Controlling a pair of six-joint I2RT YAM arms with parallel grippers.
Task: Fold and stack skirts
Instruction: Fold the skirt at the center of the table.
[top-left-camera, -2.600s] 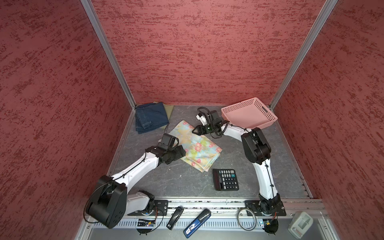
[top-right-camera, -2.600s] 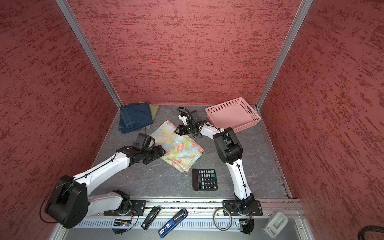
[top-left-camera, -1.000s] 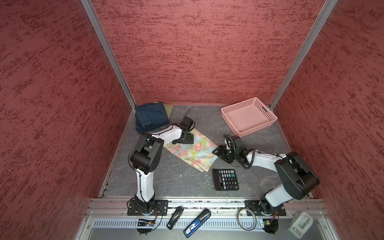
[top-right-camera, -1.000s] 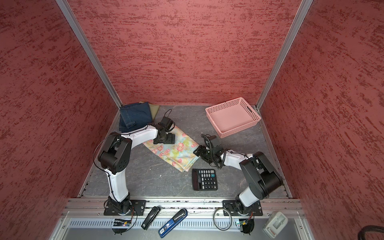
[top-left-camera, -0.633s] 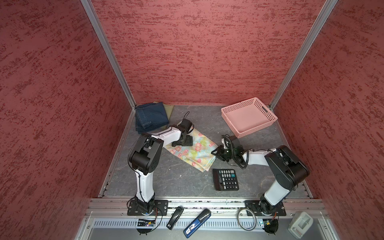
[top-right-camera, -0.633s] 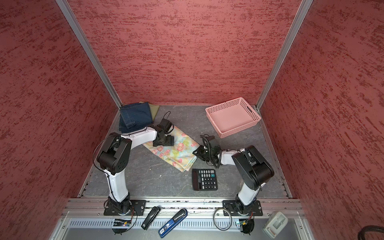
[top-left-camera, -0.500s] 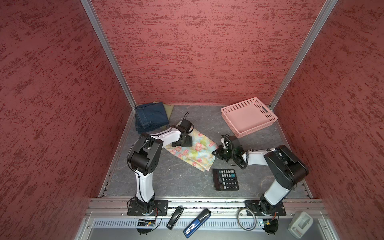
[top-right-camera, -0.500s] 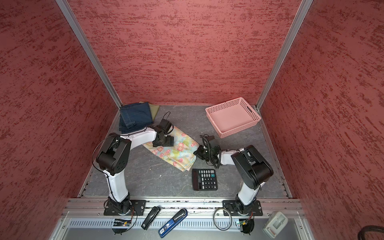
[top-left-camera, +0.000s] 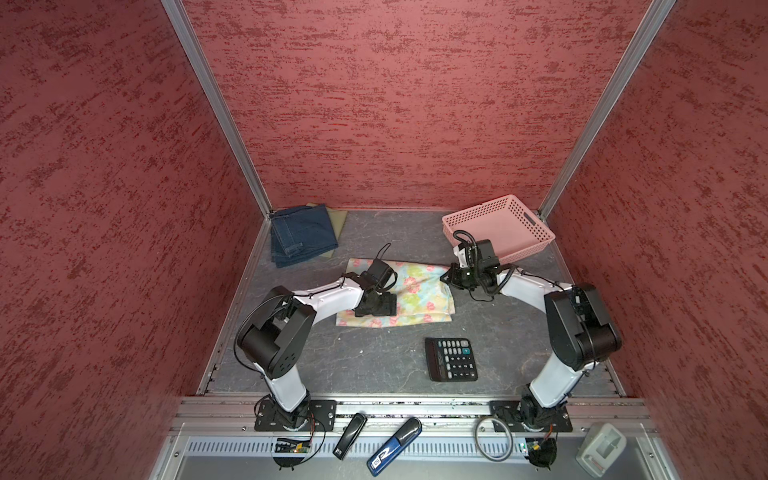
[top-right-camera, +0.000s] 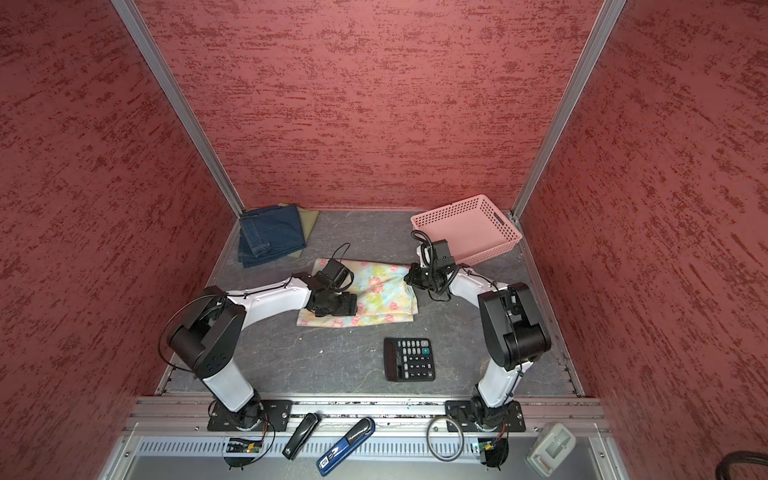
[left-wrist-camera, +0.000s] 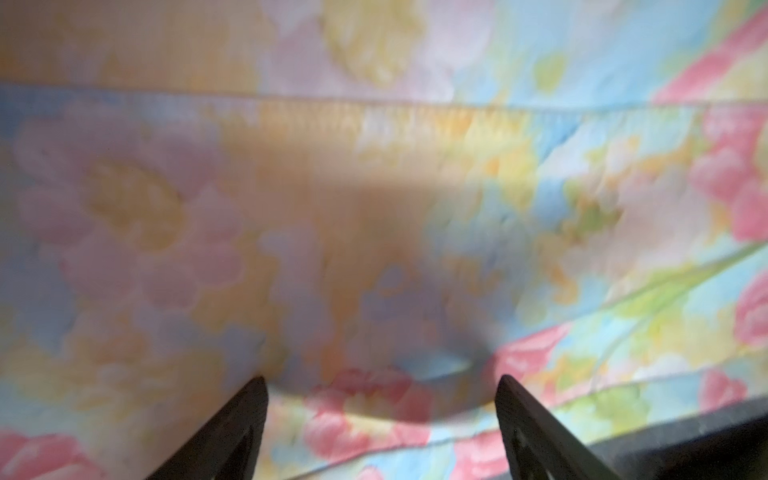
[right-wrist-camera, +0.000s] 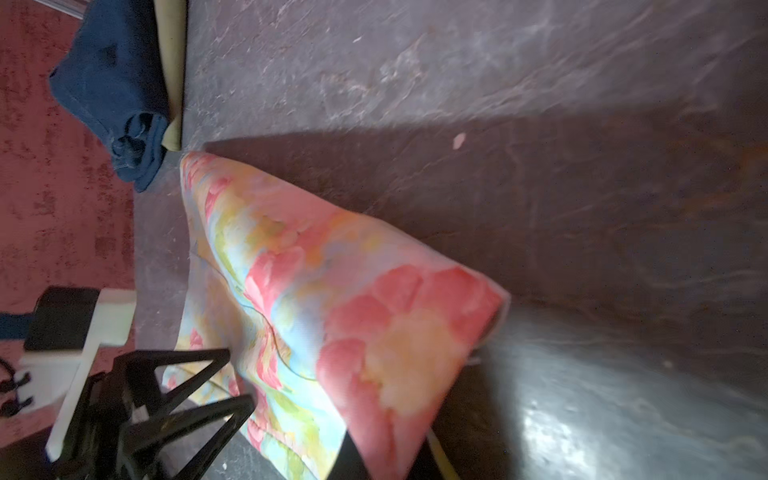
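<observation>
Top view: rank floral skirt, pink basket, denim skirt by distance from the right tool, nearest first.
1. floral skirt: its corner is pinched in the right tool.
2. pink basket: just behind the tool, back right corner.
3. denim skirt: far across, back left corner.

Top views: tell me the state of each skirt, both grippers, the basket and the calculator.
floral skirt, lying on the table, one corner lifted.
denim skirt, folded, on top of the olive skirt.
olive skirt, folded, underneath.
left gripper, open, over the floral skirt.
right gripper, shut on the floral skirt's corner.
basket, upright, empty.
calculator, face up.
</observation>
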